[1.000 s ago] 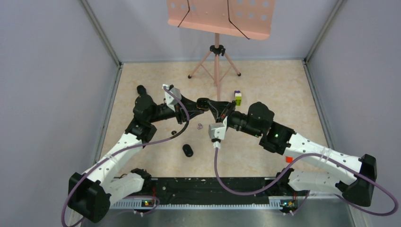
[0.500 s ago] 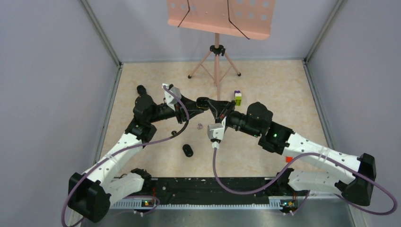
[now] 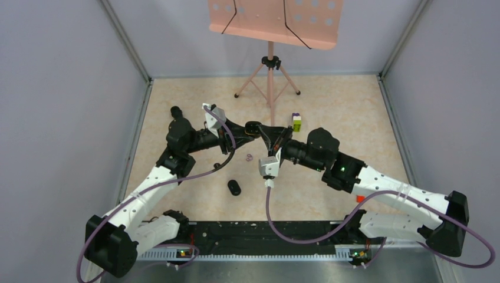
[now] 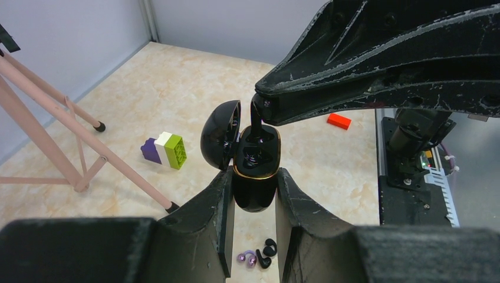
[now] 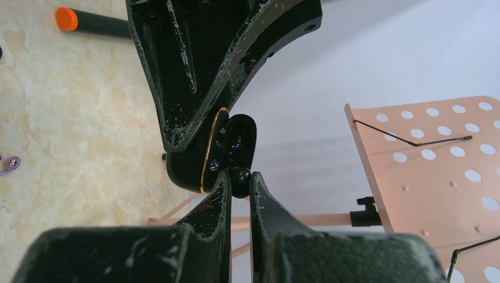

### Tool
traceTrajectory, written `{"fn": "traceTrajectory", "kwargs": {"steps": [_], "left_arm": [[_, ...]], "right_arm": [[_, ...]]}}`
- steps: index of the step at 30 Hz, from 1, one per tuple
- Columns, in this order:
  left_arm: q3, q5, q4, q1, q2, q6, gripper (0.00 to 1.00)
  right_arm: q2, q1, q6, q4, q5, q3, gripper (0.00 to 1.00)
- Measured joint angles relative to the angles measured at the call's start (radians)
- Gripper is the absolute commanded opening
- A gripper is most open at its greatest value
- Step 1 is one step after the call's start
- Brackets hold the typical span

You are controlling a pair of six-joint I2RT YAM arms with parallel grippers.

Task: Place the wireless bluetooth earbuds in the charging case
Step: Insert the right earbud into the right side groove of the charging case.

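Charging case (image 4: pixel 255 177) clamped by left fingers (image 4: pixel 206 218) | right fingers (image 5: pixel 215 206) pinch earbud (image 5: pixel 239 175) at mouth

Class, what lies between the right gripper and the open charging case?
A black earbud, pinched by the right gripper, at the case opening; right wrist view.

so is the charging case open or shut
Open: the left wrist view shows its lid hinged back beside the gold-rimmed charging case, which the left gripper clamps upright.
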Motion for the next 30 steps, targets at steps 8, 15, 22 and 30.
{"fn": "traceTrajectory", "kwargs": {"steps": [8,15,22,30], "left_arm": [[-0.002,-0.017,0.005,-0.002,0.0,-0.022,0.0],[-0.01,-0.023,0.005,-0.002,0.001,-0.025,0.0],[-0.022,-0.047,0.024,-0.002,0.001,-0.007,0.0],[-0.032,-0.06,0.059,-0.002,0.001,0.0,0.0]], "right_arm": [[0.004,0.0,-0.029,0.001,-0.003,-0.005,0.04],[0.022,0.0,-0.003,-0.035,-0.008,0.012,0.29],[0.045,0.0,0.101,-0.17,-0.033,0.115,0.5],[0.048,0.0,0.29,-0.328,-0.051,0.198,0.61]]}}
